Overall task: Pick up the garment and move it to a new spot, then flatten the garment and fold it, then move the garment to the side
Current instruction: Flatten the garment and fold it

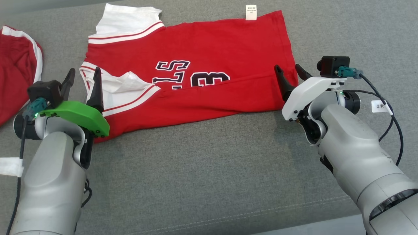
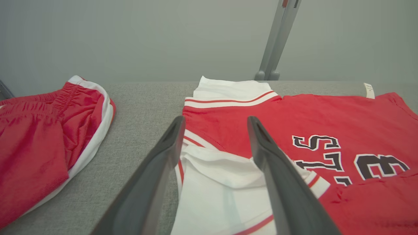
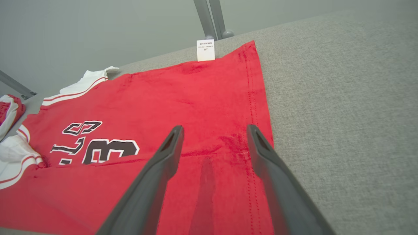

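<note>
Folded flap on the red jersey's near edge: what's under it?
More of the jersey: its black lettering runs under the flap, lower half covered. Anything deeper is hidden.

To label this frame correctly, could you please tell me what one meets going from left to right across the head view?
In order: red shorts → left fingers → red jersey → right fingers → white cable tag.
</note>
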`<state>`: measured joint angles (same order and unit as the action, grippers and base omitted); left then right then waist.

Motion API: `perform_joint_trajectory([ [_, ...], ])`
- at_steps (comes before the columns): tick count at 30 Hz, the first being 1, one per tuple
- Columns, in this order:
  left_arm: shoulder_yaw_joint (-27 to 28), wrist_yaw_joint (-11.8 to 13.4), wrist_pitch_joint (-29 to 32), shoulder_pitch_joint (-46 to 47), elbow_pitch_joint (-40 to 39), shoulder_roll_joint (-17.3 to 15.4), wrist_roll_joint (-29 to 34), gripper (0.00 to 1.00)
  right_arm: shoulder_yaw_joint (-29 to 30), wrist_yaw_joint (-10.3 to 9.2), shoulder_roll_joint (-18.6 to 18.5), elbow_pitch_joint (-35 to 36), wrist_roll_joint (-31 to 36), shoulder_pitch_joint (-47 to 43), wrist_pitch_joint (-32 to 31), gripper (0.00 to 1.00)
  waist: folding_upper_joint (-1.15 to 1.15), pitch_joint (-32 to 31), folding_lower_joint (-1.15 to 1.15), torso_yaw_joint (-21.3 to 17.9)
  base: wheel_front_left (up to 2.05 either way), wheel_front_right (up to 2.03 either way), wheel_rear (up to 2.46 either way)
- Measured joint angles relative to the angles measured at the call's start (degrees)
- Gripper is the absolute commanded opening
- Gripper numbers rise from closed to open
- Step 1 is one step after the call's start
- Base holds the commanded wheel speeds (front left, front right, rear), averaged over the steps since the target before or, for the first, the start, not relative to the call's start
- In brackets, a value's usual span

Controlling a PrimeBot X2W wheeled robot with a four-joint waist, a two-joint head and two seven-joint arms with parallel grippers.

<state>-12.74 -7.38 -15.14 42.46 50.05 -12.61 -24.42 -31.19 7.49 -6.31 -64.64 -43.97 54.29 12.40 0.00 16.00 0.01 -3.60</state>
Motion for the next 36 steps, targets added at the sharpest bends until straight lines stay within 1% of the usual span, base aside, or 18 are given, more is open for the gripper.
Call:
perform_joint_trajectory([
  [7, 3.12, 0.0, -0.03, -4.45, -4.23, 1.19, 0.91, 1.0, -1.65, 0.0, -1.93, 0.26, -0.37, -1.48, 2.07, 1.0, 0.0, -1.73, 0.0, 0.43, 0.0, 0.0, 0.0],
  [13, 6.12, 0.01, -0.03, -9.67, -8.7, 2.22, 3.61, 1.0, -2.22, 0.0, -3.41, 1.9, 0.45, -4.35, 2.43, 1.0, 0.0, -3.17, 0.0, 0.93, 0.0, 0.0, 0.0],
  [20, 9.26, 0.1, -0.03, -15.93, -12.73, 4.26, 6.9, 1.0, 1.0, 0.0, -5.9, 6.66, 4.25, -9.23, 2.59, 1.0, 0.0, -4.11, -0.01, 1.88, 0.0, 0.0, 0.0],
  [28, 11.2, 0.09, -0.03, -18.12, -11.04, 5.04, 8.13, 1.0, 5.06, 0.0, -5.64, 7.84, 7.86, -12.39, 2.59, 1.0, 0.0, -3.46, -0.01, 2.13, 0.0, 0.0, 0.0],
  [36, 12.21, 0.07, -0.03, -18.4, -6.62, 5.43, 9.39, 1.0, 6.64, 0.0, -4.59, 6.37, 10.27, -13.04, 2.59, 1.0, 0.0, -2.51, -0.01, 1.93, 0.0, 0.0, 0.0],
])
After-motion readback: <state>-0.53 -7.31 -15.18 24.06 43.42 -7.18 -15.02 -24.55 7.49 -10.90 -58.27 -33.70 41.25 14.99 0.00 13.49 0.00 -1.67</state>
